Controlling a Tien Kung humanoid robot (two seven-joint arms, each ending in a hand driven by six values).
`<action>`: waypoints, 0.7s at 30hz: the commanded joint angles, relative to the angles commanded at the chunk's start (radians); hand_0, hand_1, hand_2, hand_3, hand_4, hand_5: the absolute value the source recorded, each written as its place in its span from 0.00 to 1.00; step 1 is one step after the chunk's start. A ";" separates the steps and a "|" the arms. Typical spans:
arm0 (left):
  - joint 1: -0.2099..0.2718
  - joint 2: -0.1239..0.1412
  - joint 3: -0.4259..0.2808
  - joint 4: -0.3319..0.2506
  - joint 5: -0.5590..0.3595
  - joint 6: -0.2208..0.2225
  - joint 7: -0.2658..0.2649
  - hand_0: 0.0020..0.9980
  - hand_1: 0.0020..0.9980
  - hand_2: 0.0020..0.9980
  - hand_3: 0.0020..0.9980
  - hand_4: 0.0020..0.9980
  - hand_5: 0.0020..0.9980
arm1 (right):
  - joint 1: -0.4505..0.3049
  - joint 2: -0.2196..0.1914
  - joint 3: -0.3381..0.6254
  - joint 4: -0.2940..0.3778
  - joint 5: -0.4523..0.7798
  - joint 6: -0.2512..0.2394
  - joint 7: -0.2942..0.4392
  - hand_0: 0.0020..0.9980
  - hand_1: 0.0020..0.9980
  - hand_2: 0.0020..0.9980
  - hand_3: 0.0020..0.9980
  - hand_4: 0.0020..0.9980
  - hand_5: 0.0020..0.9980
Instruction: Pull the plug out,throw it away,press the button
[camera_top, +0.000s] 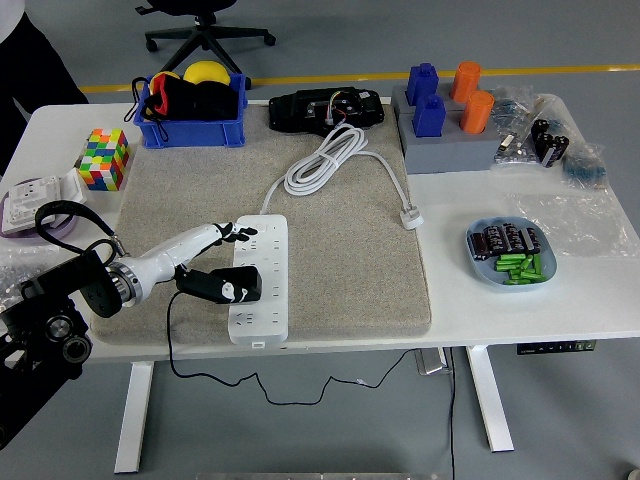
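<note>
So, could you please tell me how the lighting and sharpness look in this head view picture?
Head view: lighting is even and soft, with only faint shadows under the coiled white cable; the white power strip is bright but its sockets stay readable; the left hand over the strip looks slightly soft; the table edges bow a little, suggesting mild wide-angle distortion.

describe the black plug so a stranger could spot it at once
Start at the grey mat in the middle of the table, then find the long white power strip near its front edge. The black plug sits on the strip's left side, trailing a thin black cable, the only dark thing on it.
</note>
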 joint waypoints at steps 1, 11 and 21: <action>0.000 -0.001 0.001 0.002 0.001 0.002 0.000 0.87 0.85 0.82 0.89 0.92 0.00 | 0.000 0.000 0.000 0.000 0.000 0.000 0.000 0.71 0.68 0.66 0.62 0.71 0.49; 0.005 -0.007 0.021 0.028 0.013 0.019 0.001 0.81 0.81 0.76 0.86 0.88 0.00 | 0.000 0.001 -0.004 0.000 0.002 0.000 0.002 0.71 0.68 0.66 0.62 0.71 0.49; 0.003 -0.009 0.025 0.043 0.025 0.037 0.014 0.55 0.63 0.54 0.63 0.78 0.00 | 0.000 0.001 -0.005 0.000 0.003 0.000 0.002 0.70 0.68 0.66 0.62 0.71 0.49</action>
